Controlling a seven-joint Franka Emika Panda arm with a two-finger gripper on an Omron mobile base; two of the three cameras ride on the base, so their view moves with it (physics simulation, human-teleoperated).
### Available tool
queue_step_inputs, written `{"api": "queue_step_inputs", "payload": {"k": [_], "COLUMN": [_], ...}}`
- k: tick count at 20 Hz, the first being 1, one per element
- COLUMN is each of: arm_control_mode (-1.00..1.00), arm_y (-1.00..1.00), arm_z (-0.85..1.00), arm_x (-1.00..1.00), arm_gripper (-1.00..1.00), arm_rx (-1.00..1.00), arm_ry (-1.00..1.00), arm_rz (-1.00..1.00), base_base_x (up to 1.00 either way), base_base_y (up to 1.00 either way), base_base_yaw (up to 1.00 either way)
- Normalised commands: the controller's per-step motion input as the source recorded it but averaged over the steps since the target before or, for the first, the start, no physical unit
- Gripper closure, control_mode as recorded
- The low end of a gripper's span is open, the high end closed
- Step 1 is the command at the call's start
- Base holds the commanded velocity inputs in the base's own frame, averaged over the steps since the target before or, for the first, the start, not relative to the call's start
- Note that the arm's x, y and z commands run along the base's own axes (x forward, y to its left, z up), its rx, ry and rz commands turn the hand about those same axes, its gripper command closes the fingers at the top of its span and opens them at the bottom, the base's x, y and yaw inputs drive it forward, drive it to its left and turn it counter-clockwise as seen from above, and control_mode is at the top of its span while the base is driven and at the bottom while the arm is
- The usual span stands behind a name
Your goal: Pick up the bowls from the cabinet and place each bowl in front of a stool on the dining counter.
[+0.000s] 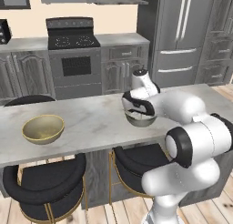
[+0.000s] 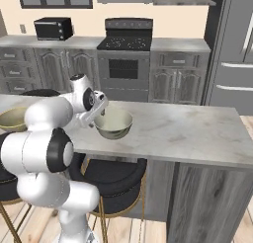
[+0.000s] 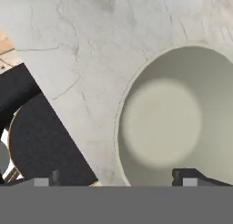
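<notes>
At the centre of the left base view, the round grey-white bowl (image 1: 141, 119) sits on the long light-grey marble-look dining counter (image 1: 91, 123), in front of a black padded stool (image 1: 141, 161). The two-finger gripper (image 3: 120, 180) hangs directly above it, fingers spread wide and released, one tip over the bowl's inside and the other outside its rim. The yellow-rimmed tan-olive bowl (image 1: 43, 129) rests at left, before another stool (image 1: 45, 182). Straight up looks like the clear way out.
</notes>
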Motion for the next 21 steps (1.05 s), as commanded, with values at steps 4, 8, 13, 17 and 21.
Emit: {"api": "queue_step_inputs", "payload": {"k": [4,8,13,17,21], "arm_control_mode": [-1.0,-1.0,-1.0,-1.0,-1.0], "arm_y": [0.0,0.03,-0.1,-0.17,0.01], "arm_z": [1.0,0.99,0.63,0.5,0.1], "arm_x": [-0.26,-0.51,-0.94,-1.0,-1.0], "arm_gripper": [-1.0,-1.0,-1.0,-1.0,-1.0], "arm_rx": [0.28,0.26,0.16,0.03,-0.02], "arm_ry": [0.0,0.0,-0.01,-0.09,-0.04], "arm_rz": [-0.23,-0.31,-0.46,-0.33,-0.34], "base_base_x": [0.0,0.0,0.0,0.0,0.0], "base_base_y": [0.0,0.0,0.0,0.0,0.0], "base_base_yaw": [0.0,0.0,0.0,0.0,0.0]}}
